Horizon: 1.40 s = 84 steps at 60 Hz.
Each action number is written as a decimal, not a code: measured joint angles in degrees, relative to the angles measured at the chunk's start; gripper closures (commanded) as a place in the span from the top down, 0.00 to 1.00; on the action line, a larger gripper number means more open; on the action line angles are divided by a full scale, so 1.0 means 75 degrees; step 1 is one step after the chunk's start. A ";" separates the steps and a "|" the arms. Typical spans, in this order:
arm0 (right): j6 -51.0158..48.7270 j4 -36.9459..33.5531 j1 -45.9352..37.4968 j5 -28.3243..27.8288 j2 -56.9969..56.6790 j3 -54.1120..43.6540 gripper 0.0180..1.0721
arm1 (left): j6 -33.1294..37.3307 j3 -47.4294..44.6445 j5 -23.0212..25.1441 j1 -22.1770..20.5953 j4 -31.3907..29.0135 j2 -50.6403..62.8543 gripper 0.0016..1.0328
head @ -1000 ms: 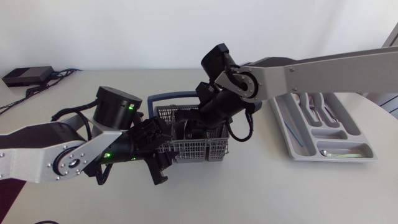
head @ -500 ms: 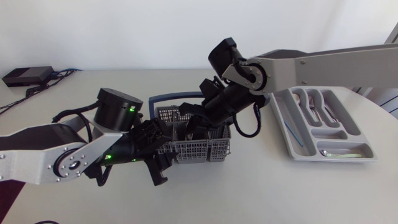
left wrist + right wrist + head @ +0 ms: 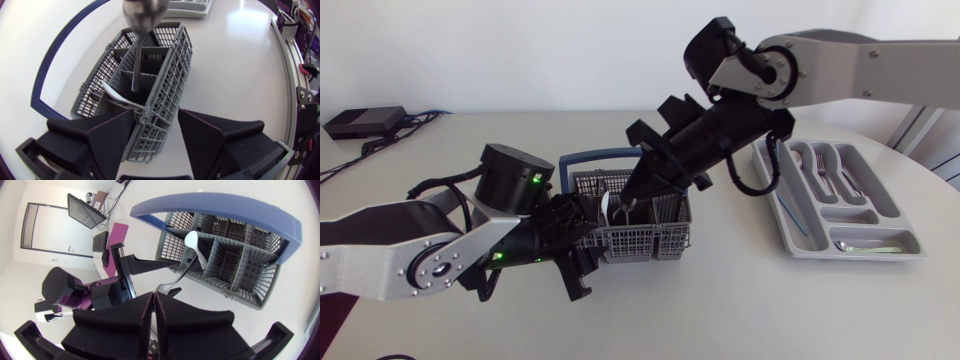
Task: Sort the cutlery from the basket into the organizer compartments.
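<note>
Since a second ago the right arm has lifted from the basket (image 3: 640, 242) and swung toward 1 o'clock. Its gripper (image 3: 632, 195), then down among the cells, now hangs just above them with a metal utensil (image 3: 622, 212) dangling from it. The left arm and the basket have not shifted.

The right wrist view shows what the head view cannot: the right gripper (image 3: 152, 296) has its fingers pressed together on the utensil (image 3: 175, 281), whose free end curves out ahead of them over the basket (image 3: 235, 255). It also shows a white spoon (image 3: 192, 239) standing in a cell, bowl up, under the blue handle (image 3: 220, 207).

The left wrist view gives the other side. The left gripper (image 3: 156, 117) is spread, with the basket's (image 3: 170, 80) end wall between its fingers. One finger (image 3: 112, 140) lies against that wall and the other stands apart from it. Ahead of the fingers the utensil (image 3: 136, 70) hangs upright with its tip inside a cell and its upper end blurred. A white handle (image 3: 117, 95) lies across a nearer cell.

In the head view the left gripper (image 3: 582, 250) sits at 9 o'clock of the basket. The organizer (image 3: 875, 253) lies at 3 o'clock, well apart, with several pieces of cutlery (image 3: 820, 165) already in its compartments. A black box (image 3: 365, 122) with cables sits at 10 o'clock on the table (image 3: 720, 310).
</note>
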 measured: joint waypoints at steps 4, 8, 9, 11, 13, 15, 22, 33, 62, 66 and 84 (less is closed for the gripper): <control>-0.0090 -0.0393 -0.0227 -0.0291 -0.0131 0.0111 0.06 | 0.0000 0.0000 -0.0006 0.0000 0.0000 0.0000 0.59; -0.0411 -0.1142 -0.0603 -0.0606 -0.0318 0.0318 0.06 | 0.0000 0.0000 -0.0038 0.0000 -0.0003 0.0000 0.59; -0.0545 -0.1434 -0.0758 -0.0670 -0.0417 0.0385 0.06 | 0.0000 0.0000 -0.0076 0.0000 -0.0006 0.0000 0.59; -0.0694 -0.1714 -0.0944 -0.0702 -0.0557 0.0440 0.06 | 0.0000 0.0000 -0.0105 0.0000 -0.0006 0.0000 0.59; -0.0836 -0.1964 -0.1142 -0.0711 -0.0717 0.0490 0.06 | 0.0000 0.0000 -0.0125 0.0000 -0.0009 0.0000 0.59; -0.0956 -0.2197 -0.1303 -0.0714 -0.0842 0.0545 0.06 | 0.0000 0.0000 -0.0140 0.0000 -0.0012 0.0000 0.59; -0.1664 -0.3255 -0.2084 -0.0711 -0.1416 0.0679 0.06 | 0.0000 0.0000 -0.0146 -0.0041 -0.0119 -0.0032 0.59; -0.2602 -0.4194 -0.3299 0.0326 -0.2232 0.0522 0.06 | 0.0000 0.0000 -0.0175 -0.0099 -0.0207 -0.0227 0.59; -0.3870 -0.2445 -0.6869 0.3139 -0.2757 -0.2136 0.06 | 0.0000 0.0000 -0.0201 -0.0236 -0.0367 -0.0554 0.59; -0.3902 -0.1944 -0.7204 0.3421 -0.2754 -0.2442 0.06 | 0.0000 0.0000 -0.0201 -0.0236 -0.0376 -0.0574 0.59; -0.3917 -0.0484 -0.8239 0.4080 -0.2229 -0.2990 0.05 | 0.0000 0.0000 -0.0204 -0.0300 -0.0443 -0.0723 0.59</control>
